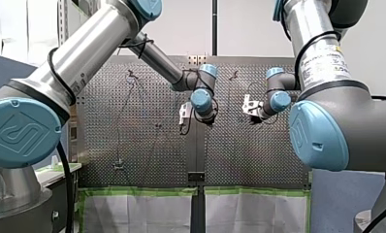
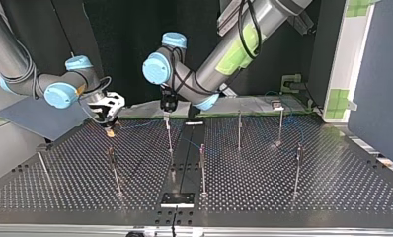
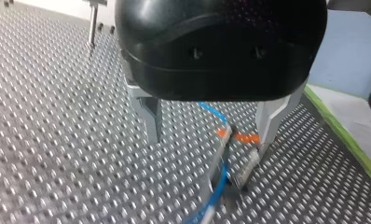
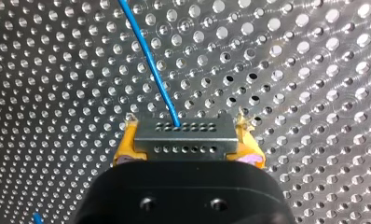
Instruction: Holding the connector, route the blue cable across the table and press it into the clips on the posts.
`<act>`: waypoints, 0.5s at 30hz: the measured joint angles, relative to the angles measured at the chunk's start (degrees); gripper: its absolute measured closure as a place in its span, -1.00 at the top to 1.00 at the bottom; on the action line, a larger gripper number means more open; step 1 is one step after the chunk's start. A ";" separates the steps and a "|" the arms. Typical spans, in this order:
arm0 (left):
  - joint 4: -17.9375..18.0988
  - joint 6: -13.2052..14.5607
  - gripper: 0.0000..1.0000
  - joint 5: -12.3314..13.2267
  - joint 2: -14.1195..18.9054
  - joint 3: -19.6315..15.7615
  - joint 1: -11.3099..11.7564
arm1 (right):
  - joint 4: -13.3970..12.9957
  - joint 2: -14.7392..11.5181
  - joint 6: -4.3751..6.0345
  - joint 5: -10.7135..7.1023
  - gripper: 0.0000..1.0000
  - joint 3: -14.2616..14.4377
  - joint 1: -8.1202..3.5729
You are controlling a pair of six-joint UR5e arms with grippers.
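Right wrist view is showing the right jaws clamping narrow on the connector [image 4: 186,137], yellow pads [image 4: 126,142] pinching its two short ends, with the cable [image 4: 148,56] leaving its front face and running ahead over the surface [image 4: 314,70]. Left wrist view is showing the left jaws standing wide, metal fingers [image 3: 148,116] gripping nothing and straddling the cable where it is passing a post [image 3: 245,169] with orange marks [image 3: 247,138] near its top; whether the cable is sitting in a clip there I cannot tell. In the top view both jaws are hovering near the far edge, the right jaws at the view's left low over the surface, the left jaws just above a post, and a faint blue line is stretching between them. I am judging the connector to be the one rigid part, a small light block, so its short ends are offering the surest hold. The cable is likely behaving as light, limp and smooth-jacketed, sagging when slack and sliding through metal fingers, and a sharp tug is risking strain where it is entering the block. The connector is looking grey and rectangular with two rows of small holes; the cable is looking thin, bright blue and gently curved.
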 joint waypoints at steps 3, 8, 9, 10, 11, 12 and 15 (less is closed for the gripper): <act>1.74 -0.17 1.00 -1.49 -0.13 0.44 -1.88 | 0.32 -0.02 -0.24 -0.01 -1.00 0.00 -0.14; 3.15 -0.97 1.00 -2.78 -1.69 2.49 -4.95 | 2.03 -0.36 -1.56 -0.01 -1.00 0.04 -0.42; 3.01 -1.12 1.00 -2.94 -2.08 2.91 -5.43 | 2.30 -0.56 -1.73 -0.01 -1.00 0.07 -0.47; 2.70 -1.34 1.00 -3.13 -2.58 3.45 -5.98 | 2.48 -0.80 -1.82 -0.01 -1.00 0.12 -0.53; 2.42 -1.54 1.00 -3.27 -2.97 3.86 -6.33 | 2.66 -1.15 -1.88 -0.01 -1.00 0.16 -0.61; 2.07 -1.78 1.00 -3.41 -3.38 4.28 -6.61 | 2.76 -1.42 -1.89 -0.01 -1.00 0.19 -0.66; 0.68 -2.69 1.00 -4.11 -4.87 5.78 -7.05 | 2.90 -2.54 -1.75 -0.03 -1.00 0.42 -0.88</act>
